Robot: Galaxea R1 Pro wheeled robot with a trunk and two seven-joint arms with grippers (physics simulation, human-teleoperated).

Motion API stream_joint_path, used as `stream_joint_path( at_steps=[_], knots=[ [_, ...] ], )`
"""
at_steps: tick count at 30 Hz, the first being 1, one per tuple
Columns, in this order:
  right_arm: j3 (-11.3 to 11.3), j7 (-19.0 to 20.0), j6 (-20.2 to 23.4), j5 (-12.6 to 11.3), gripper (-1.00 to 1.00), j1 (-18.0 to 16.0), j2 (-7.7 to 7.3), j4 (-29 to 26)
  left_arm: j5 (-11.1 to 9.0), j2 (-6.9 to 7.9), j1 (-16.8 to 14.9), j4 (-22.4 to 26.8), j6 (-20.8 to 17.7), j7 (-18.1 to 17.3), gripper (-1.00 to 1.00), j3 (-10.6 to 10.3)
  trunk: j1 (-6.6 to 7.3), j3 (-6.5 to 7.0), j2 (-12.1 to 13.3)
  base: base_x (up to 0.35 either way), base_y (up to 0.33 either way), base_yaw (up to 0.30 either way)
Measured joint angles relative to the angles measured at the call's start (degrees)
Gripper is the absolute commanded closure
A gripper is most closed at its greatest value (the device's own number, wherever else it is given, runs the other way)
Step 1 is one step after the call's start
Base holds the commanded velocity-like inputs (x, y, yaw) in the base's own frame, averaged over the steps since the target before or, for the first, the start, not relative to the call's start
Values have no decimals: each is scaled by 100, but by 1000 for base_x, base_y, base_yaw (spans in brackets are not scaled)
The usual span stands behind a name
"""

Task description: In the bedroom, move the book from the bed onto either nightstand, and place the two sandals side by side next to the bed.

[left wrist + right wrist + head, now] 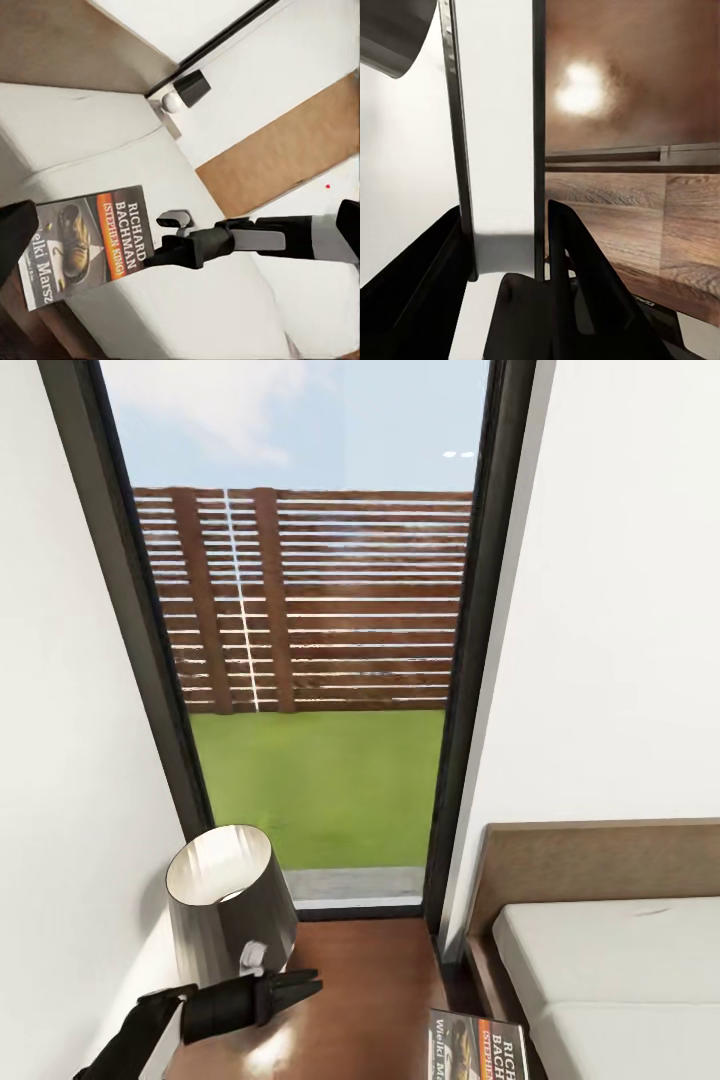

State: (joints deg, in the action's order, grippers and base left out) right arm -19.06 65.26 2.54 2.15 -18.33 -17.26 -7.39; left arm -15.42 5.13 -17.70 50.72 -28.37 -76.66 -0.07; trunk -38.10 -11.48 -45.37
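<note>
Right now the right gripper (161, 244) is clamped on one edge of the book (90, 244), holding it above the pale mattress of the bed (225, 315) in the left wrist view. In the head view the book (480, 1048) sits at the bottom edge of the frame, between the glossy nightstand (370, 990) and the bed (620, 960). At lower left, the left gripper (305, 982) hangs beside a grey lamp (225, 900); whether its fingers are parted I cannot tell.
</note>
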Motion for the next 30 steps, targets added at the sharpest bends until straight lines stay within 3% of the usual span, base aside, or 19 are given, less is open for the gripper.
stream_joint_path(
  at_steps=[5,16,20,22,26,28,30],
  knots=[
    [-2,41,0,0,100,0,-5,-5,25,-10,1,108,-38,-375,-100,-7,0,0,0,0,0,0],
    [-7,279,149,-36,100,0,-29,-32,48,-71,-2,95,-11,-347,-100,-18,0,0,0,0,0,0],
    [2,508,944,-34,100,0,-29,-119,45,-82,1,92,-4,-344,-100,-16,0,0,0,0,0,0],
    [-7,622,1708,-35,100,-1,-22,-360,48,-85,1,92,1,-345,-100,-22,0,0,0,0,0,0],
    [-18,666,2363,-41,100,-3,-2,-983,53,-88,2,92,5,-345,-100,-25,0,0,0,0,0,0],
    [-4,671,2598,-47,100,-6,53,-1261,52,-86,0,90,5,-346,-100,-25,0,0,0,0,0,0],
    [18,662,2944,-49,100,-9,236,-1471,48,-86,-2,92,3,-355,-100,-25,0,0,0,0,0,0]
  ],
)
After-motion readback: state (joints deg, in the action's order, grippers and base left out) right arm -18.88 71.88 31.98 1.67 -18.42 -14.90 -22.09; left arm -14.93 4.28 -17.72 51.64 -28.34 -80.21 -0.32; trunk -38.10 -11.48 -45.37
